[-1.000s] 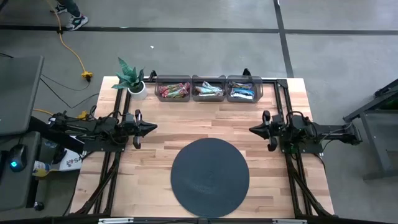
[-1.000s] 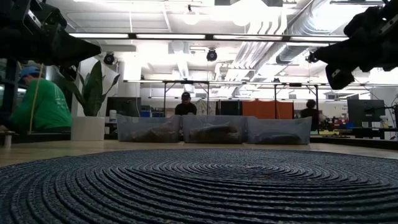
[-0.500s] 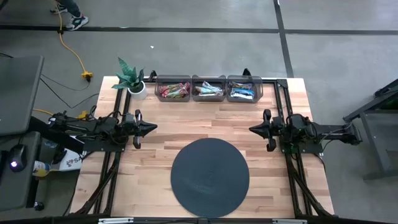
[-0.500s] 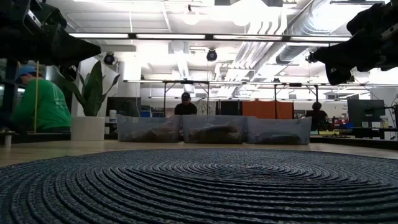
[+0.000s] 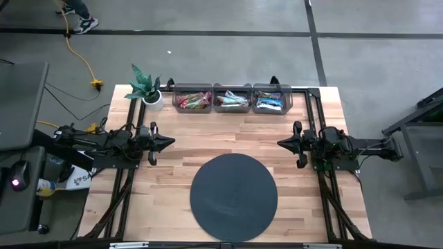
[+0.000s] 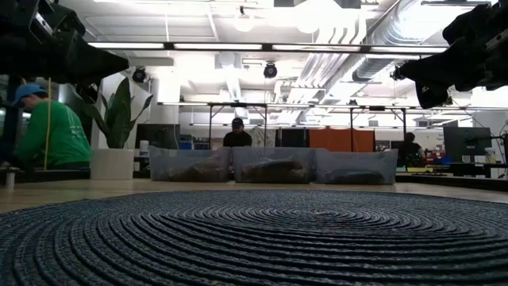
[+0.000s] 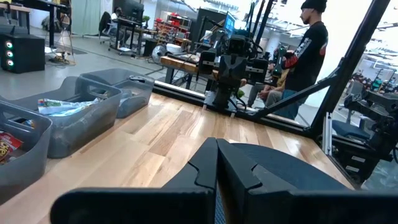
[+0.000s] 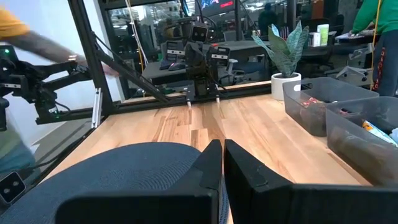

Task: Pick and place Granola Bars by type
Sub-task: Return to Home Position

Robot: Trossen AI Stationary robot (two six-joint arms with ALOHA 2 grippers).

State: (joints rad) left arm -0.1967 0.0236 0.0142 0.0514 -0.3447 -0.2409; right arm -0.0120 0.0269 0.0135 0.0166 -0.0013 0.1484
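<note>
Since a second ago, we see the right gripper (image 5: 280,144) sit slightly higher in the upper right corner of the low view. The person in the green top (image 6: 48,135) at that view's left edge has shifted further left. Nothing on the bench (image 5: 208,138) has changed place.

From above, the right gripper hangs over the right-centre of the bench, pointing toward the middle of the frame. Its own wrist view shows its two fingers drawn together with only a hairline between them, gripping nothing. The left gripper (image 5: 171,142) mirrors it over the left-centre of the bench. We find its fingers pressed closed and empty as well. Both are well apart from each other.

We see all the Granola Bars (image 5: 232,102) lying inside the three clear bins (image 5: 232,87), which stand side by side along the top edge of the bench in the high view. Red and pink wrappers fill the bin on the left, mixed colours the middle one, and light blue the one on the right.

A dark round mat (image 5: 234,197) covers the lower centre of the bench and carries nothing. A small potted plant (image 5: 145,84) stands just left of the bins, in the upper left corner of the bench.
</note>
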